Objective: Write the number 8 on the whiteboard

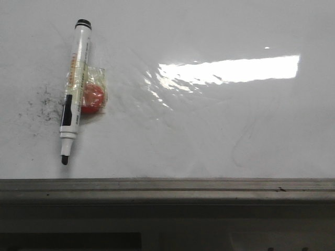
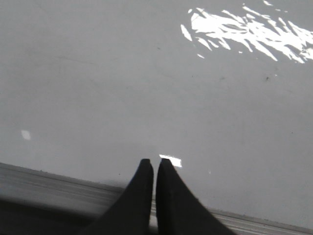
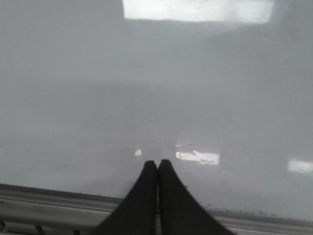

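Observation:
The whiteboard fills the front view, glossy white with a bright rectangular reflection. No number 8 shows on it; only faint black specks lie at the left. A white marker with a black tip lies uncapped on the board at the left, taped to a red round piece. No gripper shows in the front view. My left gripper is shut and empty over the board's near edge. My right gripper is shut and empty, also over the near edge. The board also shows in the left wrist view and the right wrist view.
A grey metal ledge runs along the board's near edge; it also shows in the left wrist view and the right wrist view. Faint smudges mark the board right of centre.

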Robot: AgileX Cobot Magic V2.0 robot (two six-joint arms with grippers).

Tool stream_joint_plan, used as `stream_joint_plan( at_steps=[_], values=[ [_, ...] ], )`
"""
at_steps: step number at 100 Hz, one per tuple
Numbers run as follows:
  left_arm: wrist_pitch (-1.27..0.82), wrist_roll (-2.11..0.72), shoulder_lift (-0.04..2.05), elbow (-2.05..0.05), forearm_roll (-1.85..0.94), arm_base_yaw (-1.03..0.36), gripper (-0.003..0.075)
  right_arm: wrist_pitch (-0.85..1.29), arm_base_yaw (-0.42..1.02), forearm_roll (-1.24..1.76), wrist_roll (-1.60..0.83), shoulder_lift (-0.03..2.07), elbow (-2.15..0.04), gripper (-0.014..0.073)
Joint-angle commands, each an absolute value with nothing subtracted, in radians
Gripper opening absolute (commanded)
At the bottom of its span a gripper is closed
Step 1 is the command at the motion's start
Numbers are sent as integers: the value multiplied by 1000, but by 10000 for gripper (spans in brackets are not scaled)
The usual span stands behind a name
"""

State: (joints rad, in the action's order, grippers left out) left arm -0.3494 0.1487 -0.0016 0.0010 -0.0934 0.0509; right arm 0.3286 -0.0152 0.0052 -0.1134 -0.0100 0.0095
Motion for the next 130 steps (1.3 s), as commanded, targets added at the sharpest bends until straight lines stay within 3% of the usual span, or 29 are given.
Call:
stream_joint_plan(
  at_steps=[1,117,130],
  values=[
    [-310,157,-33,32,-112,53,-20,308,-14,10,-114,-31,23,-63],
    [-308,157,-33,32,-112,53,-20,306,-14,5,-114,-31,23,-63],
    [-267,119,-33,32,15,53,-20,220,-14,-57,-114,-31,23,-63]
  ],
)
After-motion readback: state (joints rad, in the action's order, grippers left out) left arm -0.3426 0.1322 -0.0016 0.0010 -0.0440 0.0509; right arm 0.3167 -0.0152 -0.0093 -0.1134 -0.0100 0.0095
